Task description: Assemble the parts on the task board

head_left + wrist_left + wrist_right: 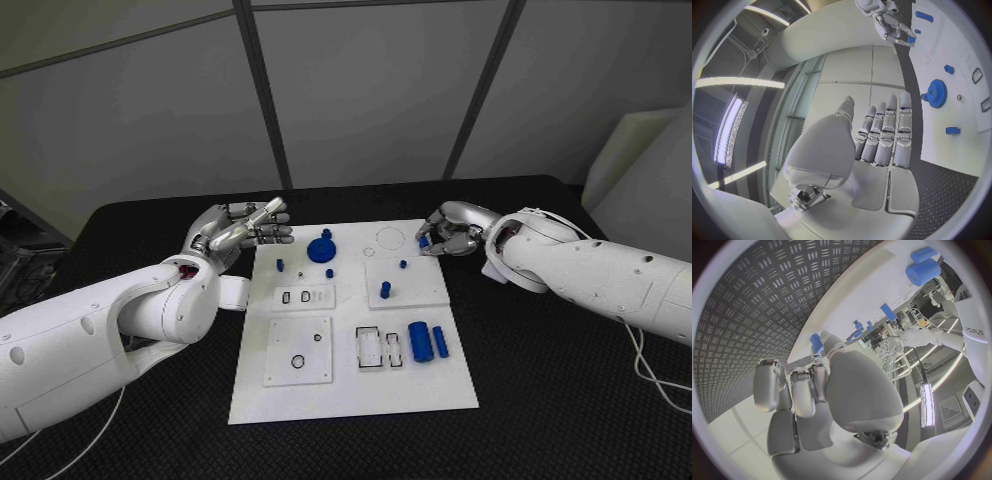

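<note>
While the white task board (353, 390) lay flat in the middle of the black worktop (548, 400), its long sides running from the near edge toward the far edge, several blue parts sat on it: a gear-shaped part (322, 248) near the board's far left corner, a small peg (280, 265) just left of it by the board's left edge, another small peg (329, 272) just nearer than the gear, an upright peg (385, 290) right of the middle, and a thick cylinder (420, 341) with a slimmer bar (440, 341) just beside it toward the near right part. Raised white plates with cut-out slots lay along the left half and the near middle. Grey wall panels stood behind the far edge, and a cable (652, 372) trailed over the worktop at the right. The left hand (242, 232) hovered above the worktop just off the board's far left corner, fingers stretched out straight and side by side, holding nothing; the gear lay near it, just to its right. The right hand (450, 236) hung over the board's far right corner, fingers curled in and pinching a small blue part (426, 240) at their tips, well apart from the cylinder and bar.
</note>
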